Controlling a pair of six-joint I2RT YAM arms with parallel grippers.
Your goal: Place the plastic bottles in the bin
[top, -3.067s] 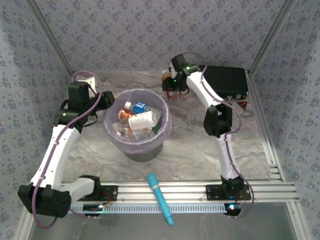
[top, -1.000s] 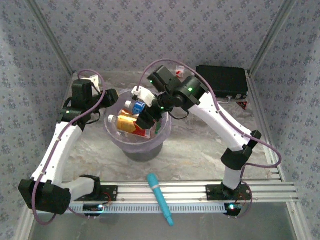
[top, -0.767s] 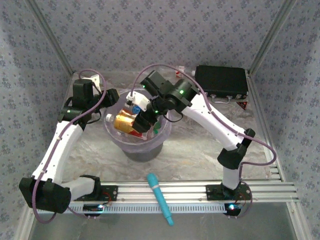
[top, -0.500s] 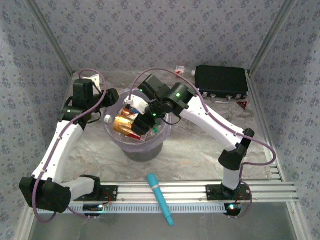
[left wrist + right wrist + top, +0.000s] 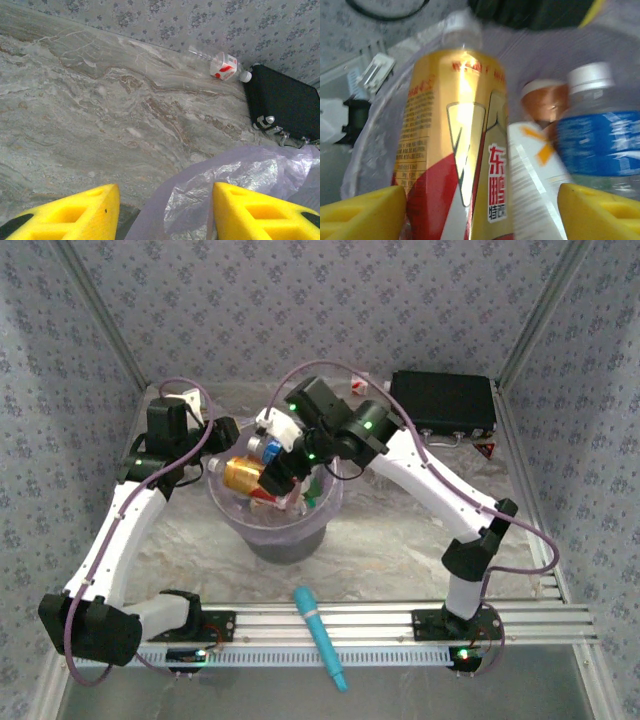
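Since three seconds ago the right gripper point(image 5: 277, 477) has crossed from beside the case point(image 5: 445, 405) to over the bin point(image 5: 300, 530). A gold bottle point(image 5: 450, 150) lies on its side on the pile inside the bin, at the left, between the gripper's spread fingers. The right finger point(image 5: 600, 212) stands clear of it; whether the left one touches it I cannot tell. Beside it sit a white-orange bottle point(image 5: 535, 165) and a blue-label bottle point(image 5: 600, 145). One bottle point(image 5: 225, 67) lies on the table by the far wall, just beside the case. Left gripper point(image 5: 165, 200) – fingers apart, nothing between them, at the bin's left rim. A teal tool point(image 5: 320, 635) lies across the near rail.
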